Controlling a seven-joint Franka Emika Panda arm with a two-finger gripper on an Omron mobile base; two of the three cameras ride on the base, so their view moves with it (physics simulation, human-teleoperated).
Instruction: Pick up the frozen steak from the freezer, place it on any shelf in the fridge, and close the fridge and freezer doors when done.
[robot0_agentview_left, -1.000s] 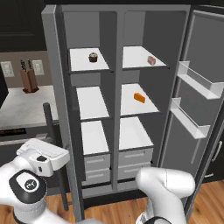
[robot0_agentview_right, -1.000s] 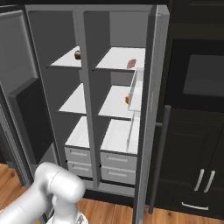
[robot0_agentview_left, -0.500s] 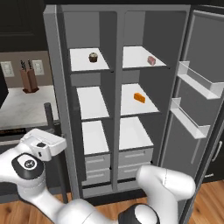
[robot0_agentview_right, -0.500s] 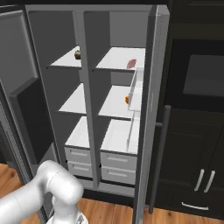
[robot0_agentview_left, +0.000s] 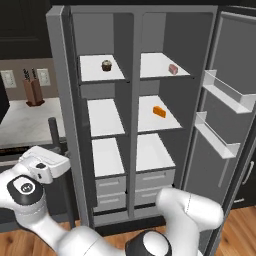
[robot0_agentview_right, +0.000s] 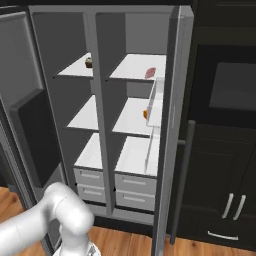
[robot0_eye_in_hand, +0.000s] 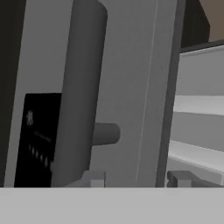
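Steak, frozen, pinkish-red rounded slab (robot0_agentview_left: 173, 69): lies on fridge's topmost white shelf (robot0_agentview_left: 156, 65), apparently delivered. Two-finger gripper (robot0_eye_in_hand: 136, 178), jaws narrowed, grasp unclear, faces grey freezer door's bar handle (robot0_eye_in_hand: 81, 94), likely for closing.

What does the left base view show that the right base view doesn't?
Left base view: a knife block on a counter, and the right door's bins from inside. Right base view: a dark oven and cabinets on the right. Both: the cupcake top left, the steak top right, the orange wedge below it.
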